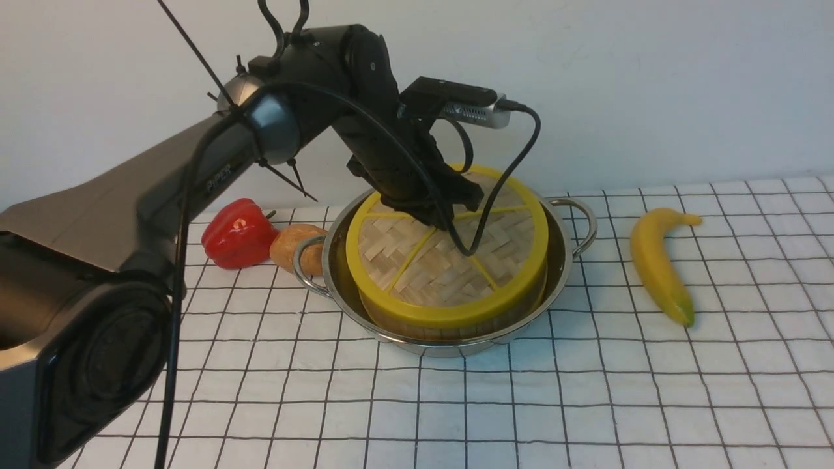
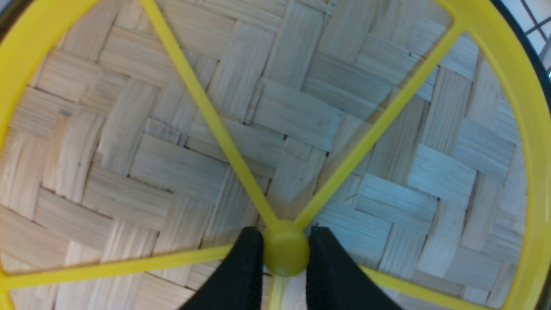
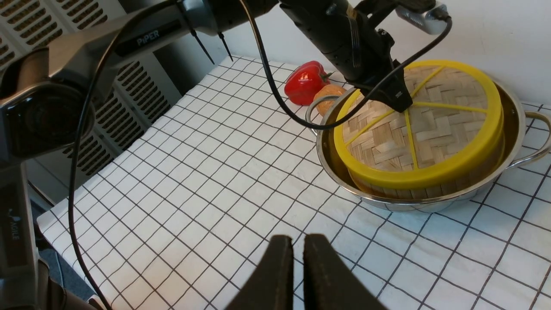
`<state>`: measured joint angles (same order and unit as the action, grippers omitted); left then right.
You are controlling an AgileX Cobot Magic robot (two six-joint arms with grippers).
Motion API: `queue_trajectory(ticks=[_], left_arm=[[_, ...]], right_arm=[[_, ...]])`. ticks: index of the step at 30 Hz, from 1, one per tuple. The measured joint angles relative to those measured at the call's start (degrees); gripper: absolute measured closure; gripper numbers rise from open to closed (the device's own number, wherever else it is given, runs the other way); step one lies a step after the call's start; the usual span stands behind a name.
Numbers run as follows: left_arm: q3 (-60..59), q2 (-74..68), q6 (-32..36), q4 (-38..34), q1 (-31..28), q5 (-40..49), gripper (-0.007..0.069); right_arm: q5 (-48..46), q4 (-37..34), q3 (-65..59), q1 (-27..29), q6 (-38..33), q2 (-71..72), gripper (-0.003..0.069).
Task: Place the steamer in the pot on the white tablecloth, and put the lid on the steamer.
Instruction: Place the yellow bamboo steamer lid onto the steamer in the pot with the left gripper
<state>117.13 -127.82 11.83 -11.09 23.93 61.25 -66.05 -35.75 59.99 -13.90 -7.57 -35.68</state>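
Note:
The steel pot (image 1: 565,255) stands on the white tablecloth (image 1: 586,391). Inside it sits the steamer (image 1: 456,327); only its bamboo side wall shows. The woven lid (image 1: 430,267) with yellow rim and spokes lies flat on top of the steamer. My left gripper (image 1: 449,218) reaches down onto the lid's centre. In the left wrist view it (image 2: 286,240) is shut on the lid's small yellow knob (image 2: 286,254), one black finger on each side. My right gripper (image 3: 298,247) hangs over bare cloth in front of the pot (image 3: 512,116), shut and holding nothing.
A red pepper (image 1: 238,233) and a brown potato-like thing (image 1: 296,246) lie to the left of the pot, by its left handle. A banana (image 1: 658,264) lies to its right. A white wall runs close behind the pot.

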Motion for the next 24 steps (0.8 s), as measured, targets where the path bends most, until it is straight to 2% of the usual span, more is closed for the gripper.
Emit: queue_trajectory(ticks=[24], left_arm=[[4.5, -1.1, -0.4, 0.0, -0.1, 4.7, 0.0503]], right_arm=[[-0.3, 0.0, 0.0, 0.0, 0.1, 0.0, 0.0594]])
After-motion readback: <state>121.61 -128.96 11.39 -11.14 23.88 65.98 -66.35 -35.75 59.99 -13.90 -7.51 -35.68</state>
